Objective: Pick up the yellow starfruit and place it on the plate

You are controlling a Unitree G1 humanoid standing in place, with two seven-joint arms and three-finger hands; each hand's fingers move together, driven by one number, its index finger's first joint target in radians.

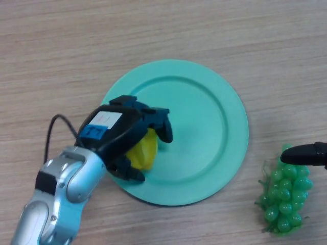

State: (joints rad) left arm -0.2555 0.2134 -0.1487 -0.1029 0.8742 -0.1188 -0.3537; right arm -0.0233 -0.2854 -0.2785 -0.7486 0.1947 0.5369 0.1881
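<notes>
Starfruit (143, 152) pinched by curled fingers (162, 127) of left hand (120, 133) over plate (204, 122); right hand (306, 153) at edge, fingers unclear.

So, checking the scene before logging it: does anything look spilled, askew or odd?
Nothing stands out. The left hand is curled round the yellow starfruit over the round teal plate; the bunch of green grapes lies intact on the wooden table beside the right hand.

Left hand (125, 133) curled, grasping
</notes>
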